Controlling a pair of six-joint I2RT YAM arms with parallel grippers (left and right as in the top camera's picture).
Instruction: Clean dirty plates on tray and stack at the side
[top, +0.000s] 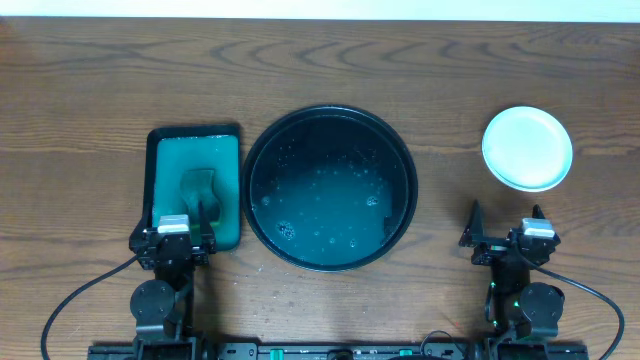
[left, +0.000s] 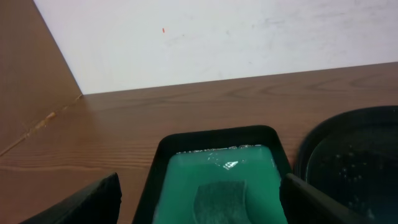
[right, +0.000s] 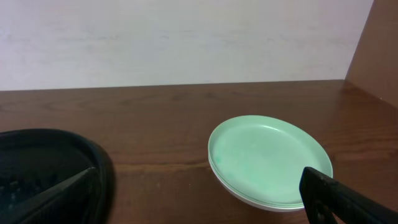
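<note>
The plates (top: 527, 148) sit in one stack on the table at the right, a pale mint green one on top; the stack also shows in the right wrist view (right: 268, 159). The large round black tray (top: 330, 120) in the middle holds only wet droplets and no plate; its rim shows in the left wrist view (left: 348, 124) and the right wrist view (right: 93, 155). My left gripper (top: 178, 225) is open and empty over the near end of the black sponge tray (top: 193, 150). My right gripper (top: 507, 222) is open and empty, near of the stack.
A dark green sponge (top: 200, 185) lies in teal liquid in the black rectangular sponge tray (left: 217, 180), left of the round black tray. A white wall runs along the table's far edge.
</note>
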